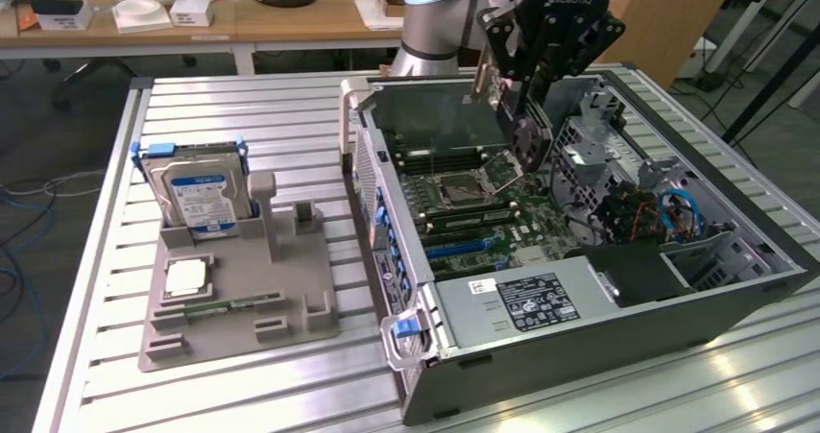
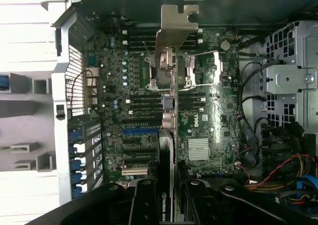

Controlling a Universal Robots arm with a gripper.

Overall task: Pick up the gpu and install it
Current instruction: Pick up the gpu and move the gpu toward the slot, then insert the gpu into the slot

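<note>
Here we see the gripper partly closed, its jaws clamped on the gpu, held edge-on. The card hangs above the motherboard, near its middle, inside the open computer case.

dark gpu with silver bracket, green motherboard, blue-white labelled hard drive, grey tray

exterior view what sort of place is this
Likely a robotics lab or workshop: a robot arm holds a gpu over an open computer case on a slatted metal table, with cluttered wooden desks behind.
</note>
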